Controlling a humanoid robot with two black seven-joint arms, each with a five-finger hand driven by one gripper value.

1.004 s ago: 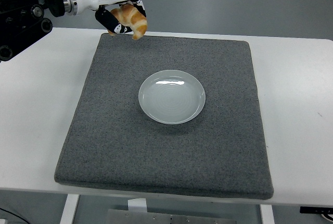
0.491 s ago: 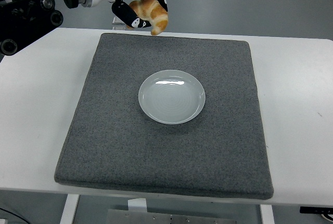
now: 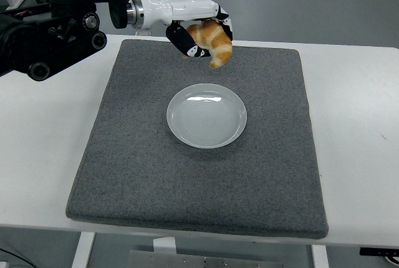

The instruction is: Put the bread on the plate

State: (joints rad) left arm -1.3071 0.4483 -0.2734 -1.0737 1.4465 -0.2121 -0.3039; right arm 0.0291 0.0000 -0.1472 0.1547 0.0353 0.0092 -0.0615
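Note:
A golden-brown croissant (image 3: pixel 213 42) is held in my left hand (image 3: pixel 201 36), whose fingers are curled around it. The hand holds it in the air above the far part of the grey mat (image 3: pixel 143 156), just beyond the far rim of the white plate (image 3: pixel 206 115). The plate is empty and sits at the middle of the mat. My left arm (image 3: pixel 68 22) reaches in from the upper left. My right arm is out of view.
The grey mat lies on a white table (image 3: pixel 355 124). The table's near edge runs along the picture's bottom, with its legs and a bracket below.
My left hand has carried the croissant to the right and nearer, from the mat's far left corner to just beyond the plate. The plate has not moved.

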